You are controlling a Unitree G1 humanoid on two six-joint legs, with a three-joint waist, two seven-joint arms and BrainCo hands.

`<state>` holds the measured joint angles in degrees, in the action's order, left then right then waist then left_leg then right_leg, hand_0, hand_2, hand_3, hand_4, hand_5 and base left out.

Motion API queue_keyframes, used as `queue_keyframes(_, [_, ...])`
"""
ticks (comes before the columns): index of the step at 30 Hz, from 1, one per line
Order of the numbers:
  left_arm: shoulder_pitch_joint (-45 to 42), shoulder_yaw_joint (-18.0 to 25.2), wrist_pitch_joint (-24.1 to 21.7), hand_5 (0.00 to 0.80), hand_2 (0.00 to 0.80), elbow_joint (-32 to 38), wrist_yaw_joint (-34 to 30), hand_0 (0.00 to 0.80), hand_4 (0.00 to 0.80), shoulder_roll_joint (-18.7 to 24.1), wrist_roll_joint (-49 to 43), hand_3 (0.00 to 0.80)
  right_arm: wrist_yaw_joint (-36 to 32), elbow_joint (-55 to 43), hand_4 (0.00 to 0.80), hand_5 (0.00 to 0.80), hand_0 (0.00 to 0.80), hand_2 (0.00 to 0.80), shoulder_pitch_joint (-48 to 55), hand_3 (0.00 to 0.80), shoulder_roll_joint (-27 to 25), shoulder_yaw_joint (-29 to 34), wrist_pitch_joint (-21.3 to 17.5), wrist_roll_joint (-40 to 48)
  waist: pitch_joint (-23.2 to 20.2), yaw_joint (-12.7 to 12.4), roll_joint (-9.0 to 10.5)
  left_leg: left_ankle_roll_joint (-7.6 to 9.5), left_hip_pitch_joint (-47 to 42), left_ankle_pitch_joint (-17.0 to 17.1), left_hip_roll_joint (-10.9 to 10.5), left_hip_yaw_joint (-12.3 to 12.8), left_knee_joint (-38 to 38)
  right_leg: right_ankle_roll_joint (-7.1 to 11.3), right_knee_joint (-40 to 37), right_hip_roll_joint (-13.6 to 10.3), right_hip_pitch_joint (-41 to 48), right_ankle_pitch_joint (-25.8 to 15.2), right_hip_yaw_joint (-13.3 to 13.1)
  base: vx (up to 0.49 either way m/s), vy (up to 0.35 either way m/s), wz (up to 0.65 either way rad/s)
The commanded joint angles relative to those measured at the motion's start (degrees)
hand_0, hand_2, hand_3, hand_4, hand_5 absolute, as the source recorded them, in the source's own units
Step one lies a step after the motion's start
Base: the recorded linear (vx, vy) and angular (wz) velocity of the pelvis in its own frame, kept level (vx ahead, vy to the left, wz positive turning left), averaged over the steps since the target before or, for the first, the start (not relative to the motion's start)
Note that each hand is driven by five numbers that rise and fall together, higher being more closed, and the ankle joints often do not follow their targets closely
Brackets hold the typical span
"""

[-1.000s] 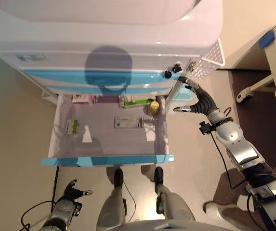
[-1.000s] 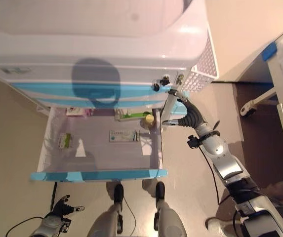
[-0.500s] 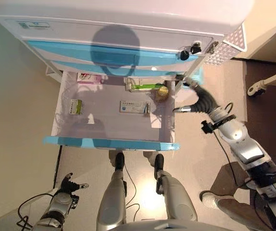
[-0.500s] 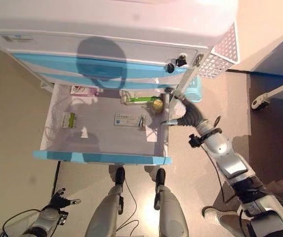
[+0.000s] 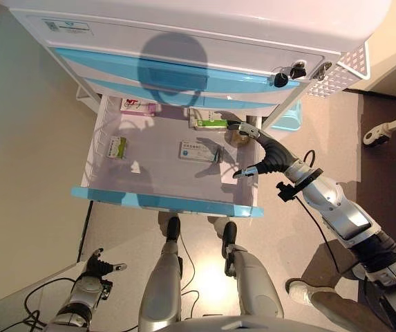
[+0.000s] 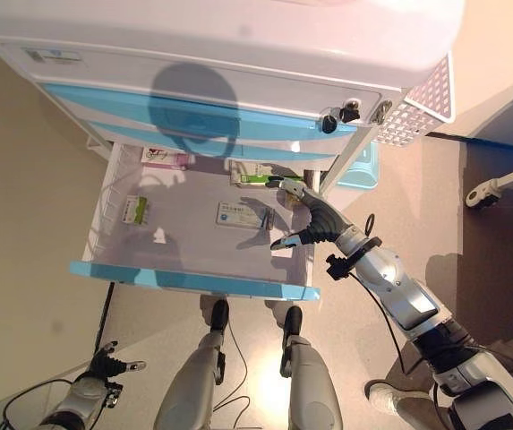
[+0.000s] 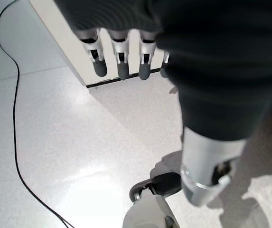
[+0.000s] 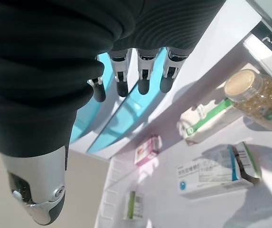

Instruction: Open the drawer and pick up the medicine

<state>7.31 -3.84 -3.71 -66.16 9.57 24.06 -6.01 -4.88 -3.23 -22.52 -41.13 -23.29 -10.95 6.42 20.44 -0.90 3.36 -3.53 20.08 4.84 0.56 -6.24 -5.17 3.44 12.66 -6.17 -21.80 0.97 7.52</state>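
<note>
Cabinet [image 5: 204, 28] with its lowest drawer [image 5: 163, 200] pulled fully out; the opening step is judged complete. The right hand [image 5: 256, 149] hangs over the drawer's right rear corner, fingers straight and spread, thumb apart, holding nothing. The left hand [image 5: 97, 266] hangs low near the floor, fingers relaxed and empty.

Contents, largest first: a white-and-blue box [image 5: 199, 151] lies mid-drawer toward the right; a white-and-green box [image 5: 208, 123] lies along the rear edge; a pill jar [image 8: 257, 99] stands in the right rear corner, just beside the hand; a pink box [image 5: 137, 105] sits at the left rear corner; a small green box [image 5: 117, 146] lies by the left edge.

Risks, as judged: the jar is tall and round, so a glancing finger could tip or roll it; which item is the intended medicine is unclear, so a wrong pick is possible.

Change from one second earlier: the right hand was outside the drawer's right wall and is now inside over the contents; the camera has shifted too.
</note>
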Motion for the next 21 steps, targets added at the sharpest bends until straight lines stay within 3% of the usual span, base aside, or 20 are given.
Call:
queue_keyframes(1, [-1.0,-1.0,-0.1,0.000,0.000,-1.1,0.5,0.000,0.000,3.4,-2.2,0.000,0.2,-4.1,0.000,0.000,0.000,0.000,-1.4,0.000,1.3,-2.3,-2.6,1.3,-2.3,-1.0,2.98,2.93,2.1,-4.0,-3.0,-0.3,-4.3,3.27,-2.7,-1.5,0.1,-2.8,-0.2,0.012,-0.004,0.03])
queue_keyframes(10, [-0.5,-2.4,0.0,0.000,0.000,-0.8,0.7,0.000,0.000,3.4,-2.3,0.000,2.1,0.5,0.000,0.000,0.000,0.000,-7.7,0.000,3.7,-5.9,-2.2,-1.5,-1.4,-1.9,2.73,2.97,2.3,-3.9,-3.2,-0.6,-4.5,3.17,-2.3,-1.6,0.0,-2.6,0.1,0.003,-0.003,0.01])
queue_keyframes(21, [0.4,-4.6,0.6,0.000,0.000,-1.4,1.7,0.000,0.000,3.2,-2.4,0.000,6.0,11.9,0.000,0.000,0.000,0.000,-18.0,0.000,10.4,-11.9,-0.1,-7.9,-0.8,-3.4,2.56,3.00,3.1,-3.9,-3.5,-1.1,-4.9,3.02,-1.9,-1.9,-0.5,-2.6,0.4,0.004,-0.007,0.02])
